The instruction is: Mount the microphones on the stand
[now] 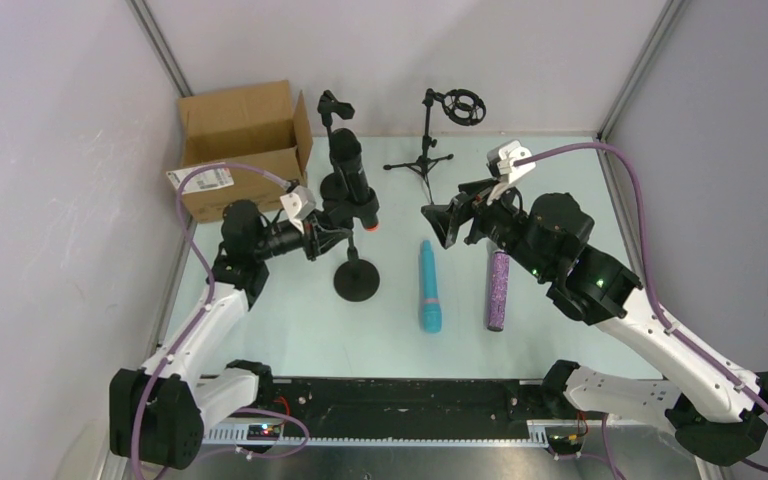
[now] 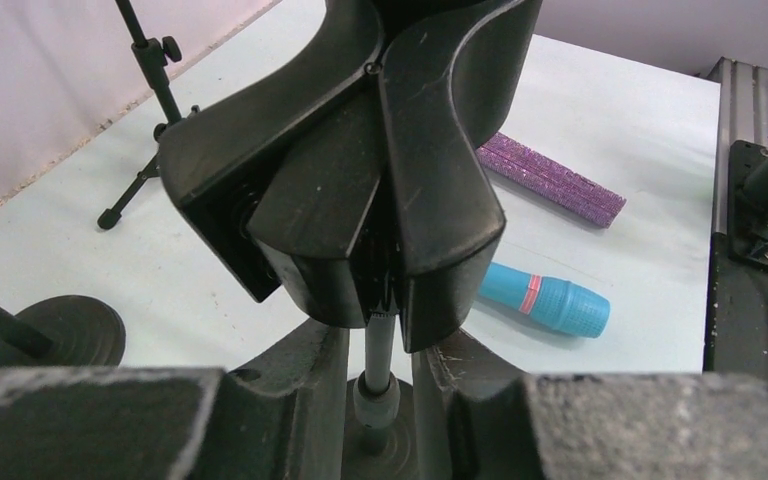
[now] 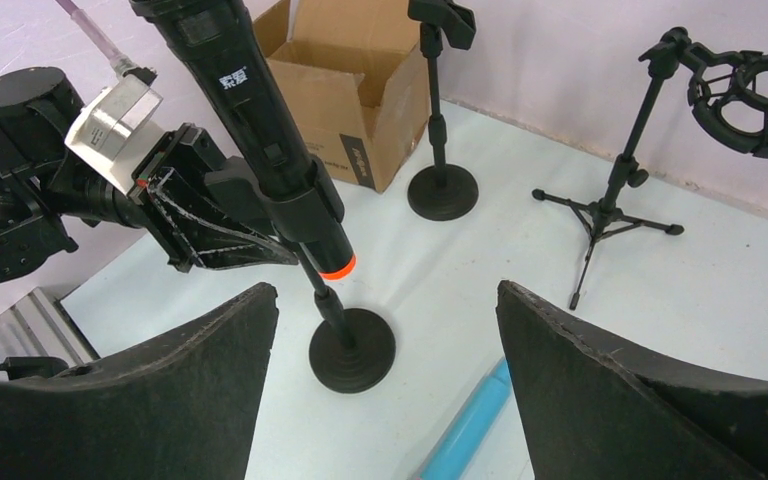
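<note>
Mic (image 3: 260,130) in stand (image 3: 352,350) clip, prob seated.

Robot lab cell, plain white panel walls (image 1: 50,150), aluminium frame posts (image 1: 160,45), pale tabletop (image 1: 290,340)

Little readable text. Printed white on black microphone (image 3: 260,140): small logo (image 3: 231,78), 索爱. Stuck on cardboard box (image 1: 245,125), at 10 o'clock in overhead view: white barcode label (image 1: 203,180), print too small to read.

The purple microphone (image 1: 497,290) glitters; the cardboard box (image 1: 260,165) looks matt.
</note>
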